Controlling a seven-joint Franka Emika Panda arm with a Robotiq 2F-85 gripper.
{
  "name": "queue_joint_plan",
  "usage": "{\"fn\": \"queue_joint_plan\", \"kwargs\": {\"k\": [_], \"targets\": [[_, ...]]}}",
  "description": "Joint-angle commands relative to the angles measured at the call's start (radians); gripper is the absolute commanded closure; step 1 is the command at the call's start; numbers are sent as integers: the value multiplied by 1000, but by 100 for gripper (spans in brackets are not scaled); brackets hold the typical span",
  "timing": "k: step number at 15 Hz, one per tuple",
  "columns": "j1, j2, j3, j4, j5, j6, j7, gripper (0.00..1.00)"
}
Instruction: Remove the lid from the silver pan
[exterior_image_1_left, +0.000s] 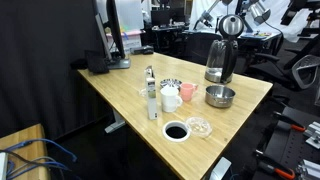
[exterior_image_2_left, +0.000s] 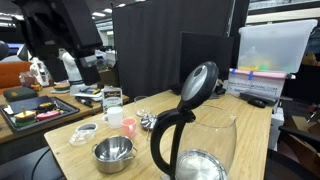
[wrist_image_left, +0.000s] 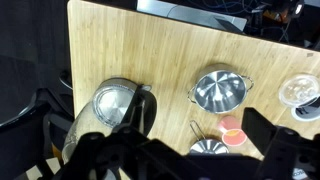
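Observation:
The small silver pan (wrist_image_left: 209, 148) sits on the wooden table beside a pink mug (wrist_image_left: 232, 133), with no lid on top and a thin wire handle pointing away. My gripper's dark body hides its lower edge. It also shows in both exterior views (exterior_image_1_left: 172, 83) (exterior_image_2_left: 148, 122). My gripper (wrist_image_left: 190, 160) is open and empty, high above the table with its fingers spread wide. In an exterior view it hangs off to the side of the kettle (exterior_image_1_left: 231, 27).
A glass kettle (wrist_image_left: 115, 105) (exterior_image_1_left: 222, 60) and a larger steel bowl (wrist_image_left: 220, 90) (exterior_image_1_left: 220, 96) stand near the pan. There is also a white mug (exterior_image_1_left: 170, 98), a thin box (exterior_image_1_left: 151, 100), a clear glass disc (exterior_image_1_left: 199, 126) (wrist_image_left: 298, 90) and a black round hole (exterior_image_1_left: 175, 131).

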Motion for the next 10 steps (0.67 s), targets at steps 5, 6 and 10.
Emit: {"fn": "queue_joint_plan", "kwargs": {"k": [5, 6, 10], "targets": [[58, 19, 44, 20, 21, -2, 20, 0], [76, 29, 61, 23, 29, -5, 32, 0], [112, 24, 89, 9, 37, -2, 62, 0]]}}
